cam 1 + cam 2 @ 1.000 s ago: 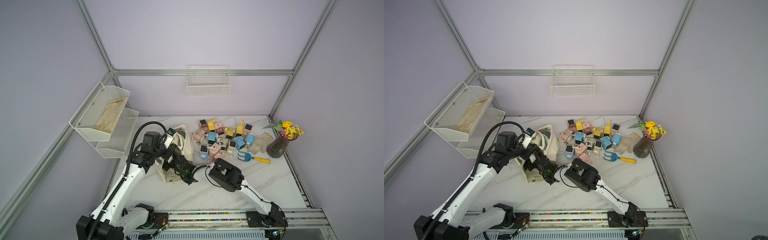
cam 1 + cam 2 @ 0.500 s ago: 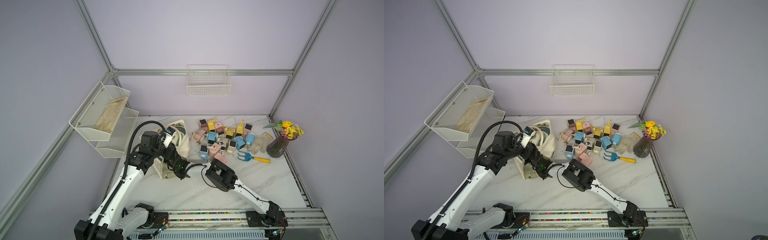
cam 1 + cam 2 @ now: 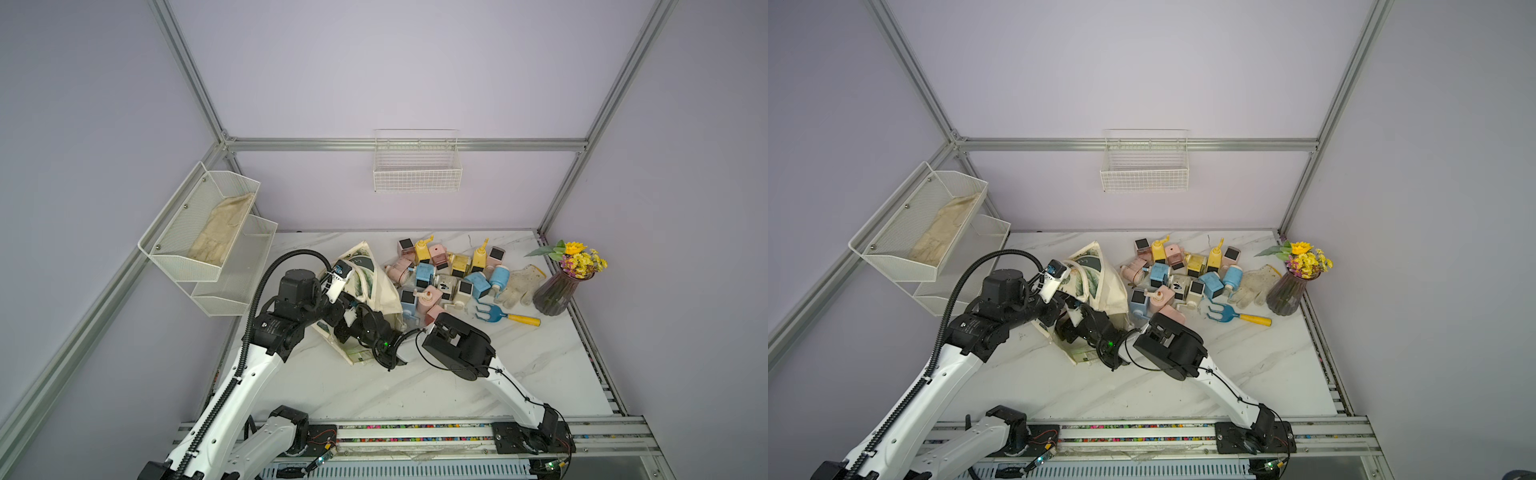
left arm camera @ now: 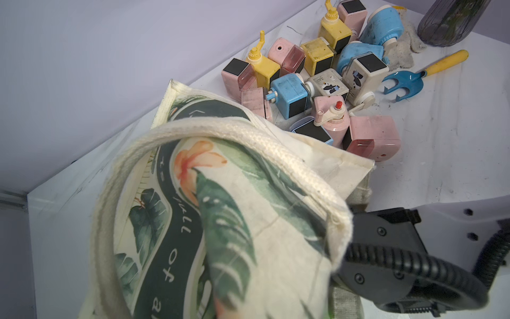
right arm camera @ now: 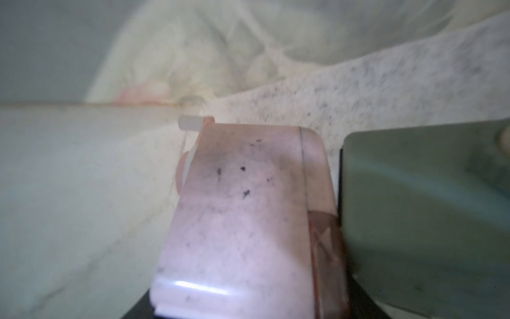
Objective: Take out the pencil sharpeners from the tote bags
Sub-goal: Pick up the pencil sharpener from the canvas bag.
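Right end effector (image 5: 248, 276), inside the tote bag (image 3: 374, 286), is gripping a pink pencil sharpener (image 5: 242, 215); left end effector is pinching the bag's opening. Other sharpeners (image 3: 449, 270) are lying right of the bag on the tabletop (image 3: 519, 365).

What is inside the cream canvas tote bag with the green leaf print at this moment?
Inside the cream canvas tote bag, the right wrist view shows a pink plastic pencil sharpener close to the right gripper. A green sharpener can also be seen right beside the pink one.

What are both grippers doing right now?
Left gripper: shut, gripping the tote bag.
Right gripper: inside the bag, jaws closed on a pink sharpener.
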{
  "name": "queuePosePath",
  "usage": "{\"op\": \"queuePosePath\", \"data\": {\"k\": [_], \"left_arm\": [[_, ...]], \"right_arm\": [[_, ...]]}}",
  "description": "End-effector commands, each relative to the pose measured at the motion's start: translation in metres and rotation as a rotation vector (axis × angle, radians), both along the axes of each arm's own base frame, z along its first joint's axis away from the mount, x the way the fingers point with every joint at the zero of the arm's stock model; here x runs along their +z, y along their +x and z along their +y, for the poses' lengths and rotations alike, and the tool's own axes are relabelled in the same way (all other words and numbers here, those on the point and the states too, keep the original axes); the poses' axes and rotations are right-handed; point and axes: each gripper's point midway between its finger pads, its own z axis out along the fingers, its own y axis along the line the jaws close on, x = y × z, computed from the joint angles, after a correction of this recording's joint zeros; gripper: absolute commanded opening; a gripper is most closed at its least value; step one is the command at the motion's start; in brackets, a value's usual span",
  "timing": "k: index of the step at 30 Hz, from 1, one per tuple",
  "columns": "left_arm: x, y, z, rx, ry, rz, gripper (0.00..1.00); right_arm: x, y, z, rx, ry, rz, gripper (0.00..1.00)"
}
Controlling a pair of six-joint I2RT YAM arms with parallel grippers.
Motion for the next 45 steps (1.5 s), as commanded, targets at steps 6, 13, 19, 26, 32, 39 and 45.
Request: {"op": "queuePosePath", "data": {"k": [6, 13, 19, 26, 32, 39, 45], "left_arm": [[0.024, 0.018, 0.003, 0.023, 0.026, -0.153, 0.00], [0.015, 0.034, 0.017, 0.102, 0.104, -0.141, 0.00], [0.006, 0.052, 0.045, 0.256, 0.194, -0.106, 0.00], [0.001, 0.055, 0.048, 0.270, 0.178, -0.077, 0.00], [0.000, 0.061, 0.059, 0.317, 0.173, -0.056, 0.00], [0.006, 0.059, 0.067, 0.344, 0.159, -0.069, 0.00], [0.010, 0.053, 0.070, 0.356, 0.158, -0.086, 0.00]], "right_arm": [[0.051, -0.015, -0.052, -0.019, 0.071, -0.061, 0.35], [0.054, -0.029, -0.071, -0.023, 0.059, 0.035, 0.32], [0.077, -0.062, -0.083, -0.006, 0.074, 0.132, 0.28], [0.089, -0.099, -0.122, -0.066, 0.039, 0.229, 0.28], [0.089, -0.121, -0.171, -0.149, 0.009, 0.309, 0.27], [0.037, -0.120, -0.226, -0.348, -0.019, 0.487, 0.25], [-0.034, -0.109, -0.218, -0.450, -0.166, 0.580, 0.25]]}}
